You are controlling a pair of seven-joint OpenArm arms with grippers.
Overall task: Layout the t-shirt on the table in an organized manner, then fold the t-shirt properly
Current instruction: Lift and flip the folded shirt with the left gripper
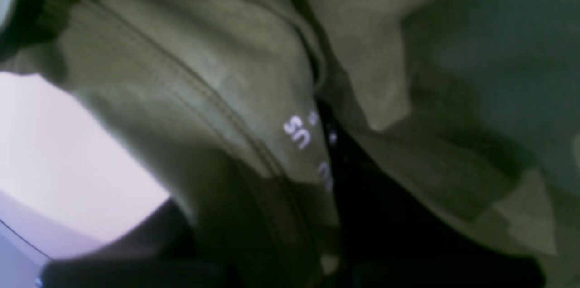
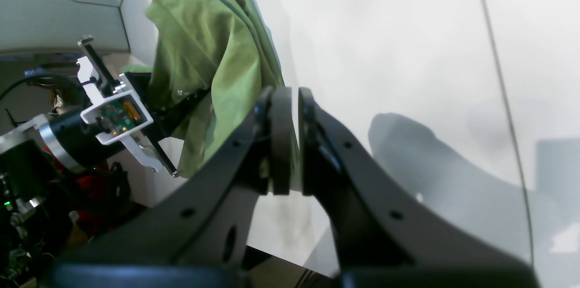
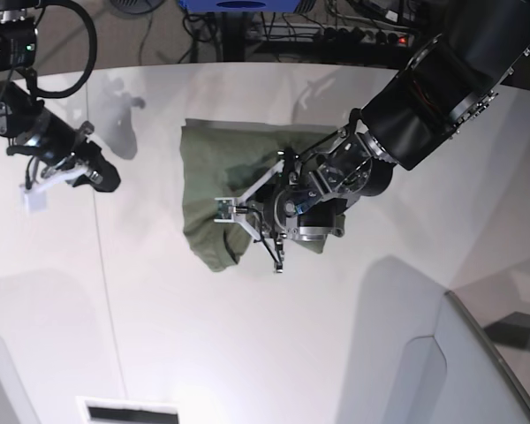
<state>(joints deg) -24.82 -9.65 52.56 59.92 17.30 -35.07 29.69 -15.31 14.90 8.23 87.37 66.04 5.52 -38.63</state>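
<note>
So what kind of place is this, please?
Probably a robotics lab or workshop. Two robot arms work over a big white table holding a green t-shirt, and cables and a power strip lie behind it.

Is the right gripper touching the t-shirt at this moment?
Apart. The base view shows the right gripper over bare table, with a clear white gap between it and the t-shirt.

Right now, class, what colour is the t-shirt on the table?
Plain olive green, the t-shirt shows best in the right wrist view, against the white table.
</note>
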